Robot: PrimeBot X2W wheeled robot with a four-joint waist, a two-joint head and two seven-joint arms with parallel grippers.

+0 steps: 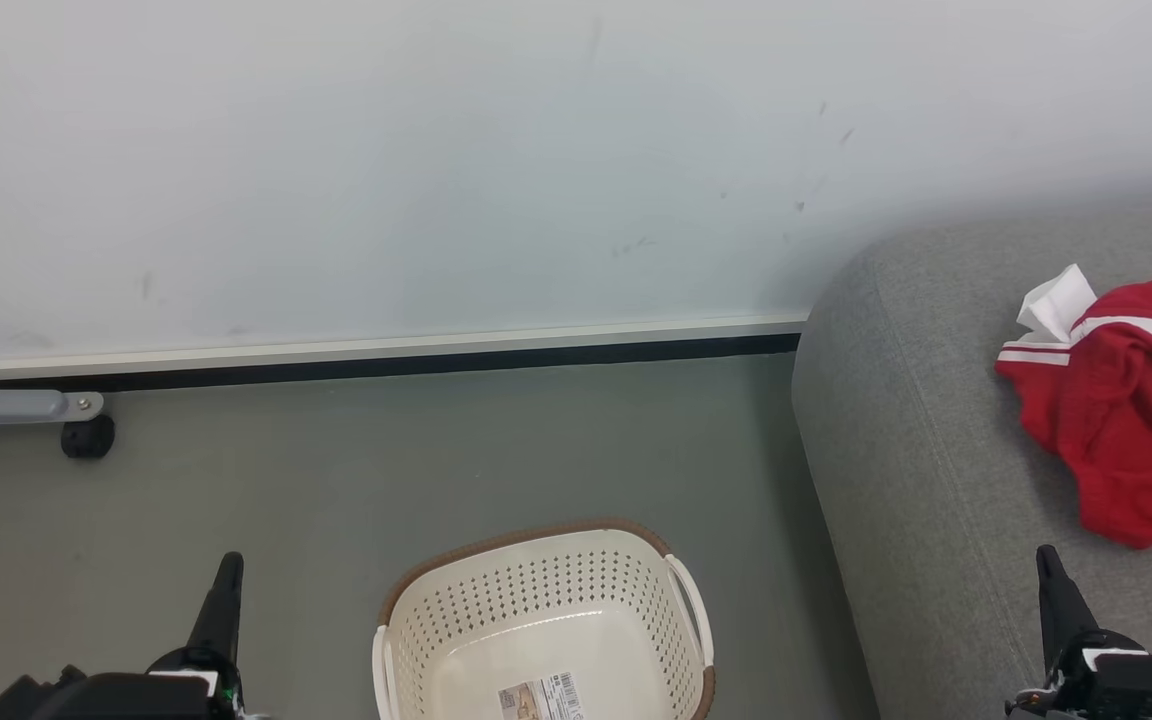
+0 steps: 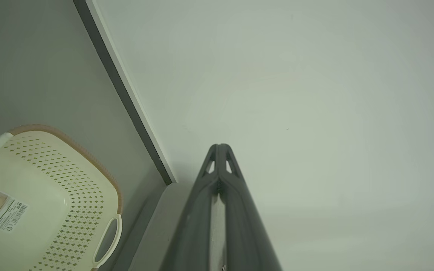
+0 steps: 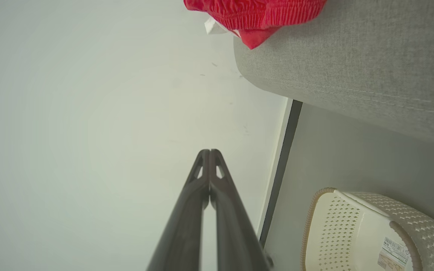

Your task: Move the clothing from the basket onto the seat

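While the basket, oval and cream-white with perforated sides and a brown rim, stands on the grey floor at the bottom centre of the head view, the red clothing lies in a crumpled heap at the right edge of the frame. It rests on the seat, a grey woven cushion with a rounded corner that takes up the right side. White stripe trim crosses the red fabric, and a white piece sticks up at the heap's upper left. How many garments make up the heap cannot be told. The basket's pale inner bottom shows, with a printed label stuck to it. The left gripper rises from the lower left, over the floor and left of the basket. The right gripper rises from the lower right, over the cushion and just below the clothing without touching it. Each wrist view shows its own two dark fingers pressed together at the tips, closed with nothing between them. A pale wall with a dark baseboard fills the upper frame. A grey leg with a black caster sits at the left edge.
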